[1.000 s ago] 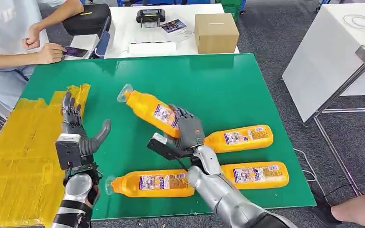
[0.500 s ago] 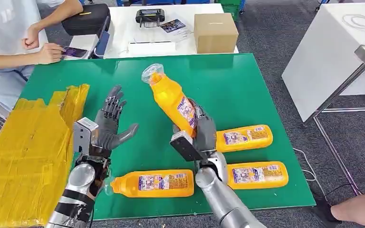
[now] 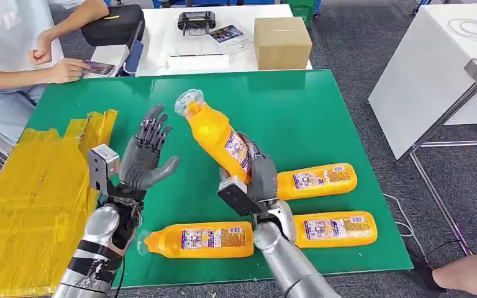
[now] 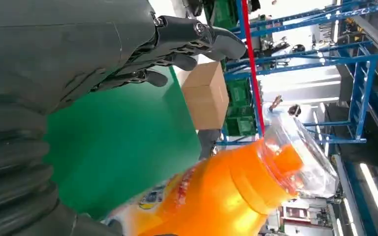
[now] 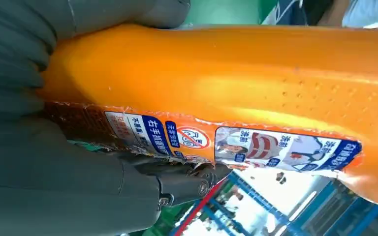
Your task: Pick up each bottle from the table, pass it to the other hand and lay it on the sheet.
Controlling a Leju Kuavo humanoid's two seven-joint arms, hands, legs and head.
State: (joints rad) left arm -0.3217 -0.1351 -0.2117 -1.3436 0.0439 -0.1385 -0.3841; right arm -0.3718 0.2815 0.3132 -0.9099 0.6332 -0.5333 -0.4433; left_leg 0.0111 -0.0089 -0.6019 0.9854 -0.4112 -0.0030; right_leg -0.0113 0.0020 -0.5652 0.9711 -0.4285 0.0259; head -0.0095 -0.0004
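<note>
My right hand grips an orange bottle by its lower body, lifted off the green table and tilted, its clear cap toward the far left. The right wrist view has the same bottle up close against that hand. My left hand is raised with fingers spread, palm facing the bottle, a short gap away and holding nothing. In the left wrist view the bottle's capped end hangs just beyond the open left hand. Three more orange bottles lie flat. The yellow sheet covers the table's left end.
A person sits at the far left with hands on a white table, which carries a cardboard box, a black bag and a small device. Another white table stands to the right. A foot is at the lower right.
My right hand lifted the bottle off the table and swung it more upright. The left hand moved right from the sheet's edge and rose, fingers spread, facing the bottle.
</note>
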